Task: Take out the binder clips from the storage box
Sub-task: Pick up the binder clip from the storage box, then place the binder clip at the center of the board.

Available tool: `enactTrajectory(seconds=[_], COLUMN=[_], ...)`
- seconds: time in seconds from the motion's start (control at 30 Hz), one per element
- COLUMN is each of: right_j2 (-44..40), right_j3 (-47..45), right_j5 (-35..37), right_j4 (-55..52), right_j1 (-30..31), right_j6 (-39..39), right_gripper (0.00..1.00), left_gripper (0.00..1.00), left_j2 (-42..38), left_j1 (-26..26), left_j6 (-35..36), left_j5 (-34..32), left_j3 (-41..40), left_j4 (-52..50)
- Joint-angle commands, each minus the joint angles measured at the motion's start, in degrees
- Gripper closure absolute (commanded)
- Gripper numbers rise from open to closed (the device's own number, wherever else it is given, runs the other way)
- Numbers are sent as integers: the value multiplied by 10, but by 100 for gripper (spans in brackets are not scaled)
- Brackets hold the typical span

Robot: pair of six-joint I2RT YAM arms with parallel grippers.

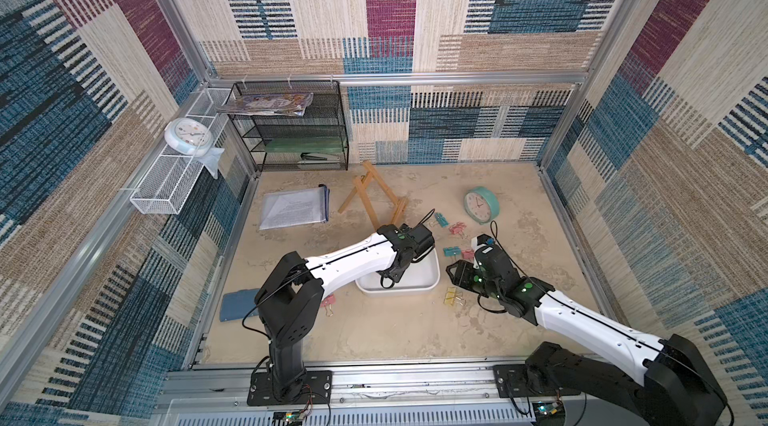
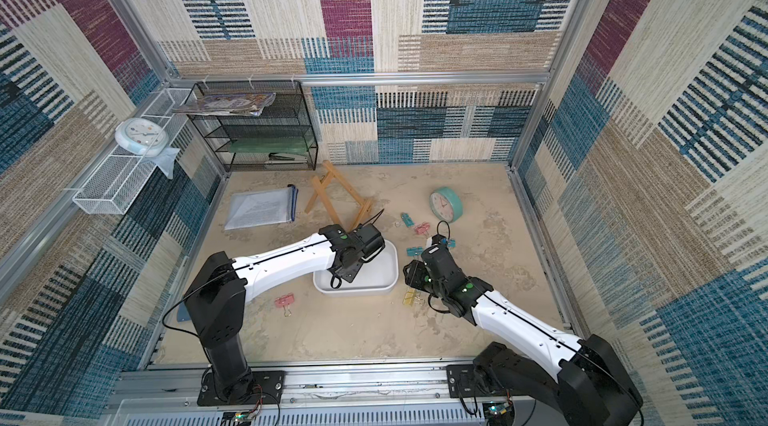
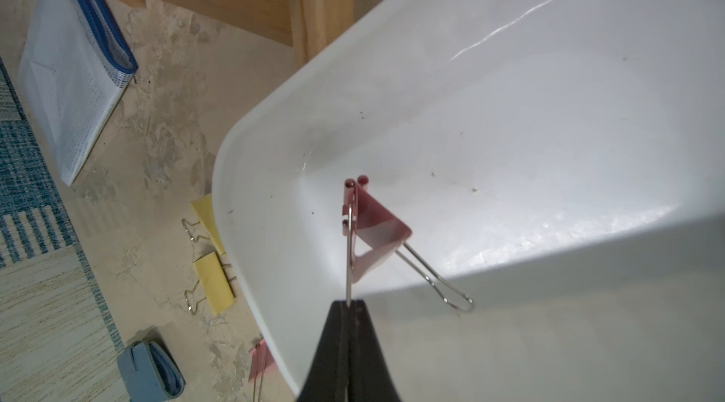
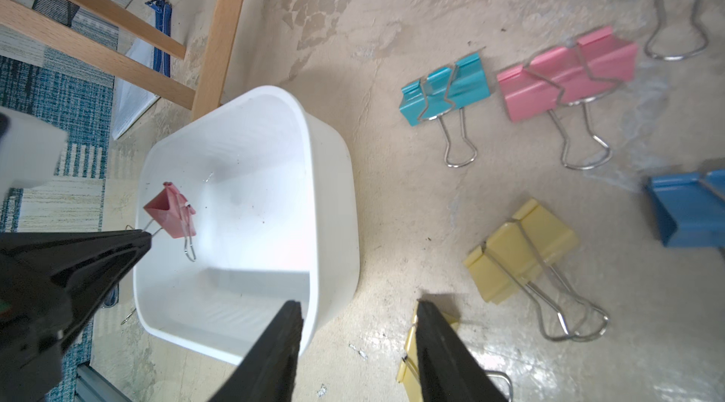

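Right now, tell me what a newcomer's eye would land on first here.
The left gripper is shut on one wire handle of a pink binder clip inside the white storage box. Beside the box, pastel clips lie scattered on the table, with the right gripper open above them. A teal clock sits farther back.

Storage box (image 1: 407, 290): white, shallow, round-cornered, upright mid-surface.
Pink clip (image 3: 376, 231): inside the box, tilted, one wire handle pinched by the left fingers (image 3: 333, 341).
Other binder clips: yellow pair (image 1: 454, 297) just right of the box; teal (image 1: 450, 252) and pink (image 1: 457, 230) farther right; one pink (image 1: 328, 303) near left.
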Motion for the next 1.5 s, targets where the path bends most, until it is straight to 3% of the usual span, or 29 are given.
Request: enactTrajectory(seconds=[0.0, 0.23, 0.37, 0.53, 0.77, 1.1, 1.47], right_j2=[-5, -30, -33, -2, 62, 97, 94], right_j3=[6, -11, -28, -2, 47, 66, 55], right_j5=[13, 17, 2, 3, -9, -27, -24], right_j4=[7, 64, 133, 124, 77, 74, 69], right_j1=[1, -1, -4, -7, -10, -11, -13], right_j6=[13, 39, 26, 13, 3, 13, 19], right_gripper=[44, 16, 14, 14, 14, 14, 14], left_gripper=[100, 100, 100, 100, 100, 100, 100], left_j2=[-44, -212, -300, -342, -322, -192, -100], left_j1=[0, -1, -15, -47, -109, -116, -117], left_j6=[-33, -119, -194, -280, -364, -275, -241], left_j5=[-27, -26, -30, -38, -16, 0, 35], left_j3=[-18, -109, -154, -175, -230, -225, -253], left_j4=[-5, -19, -62, -157, -210, -155, -94])
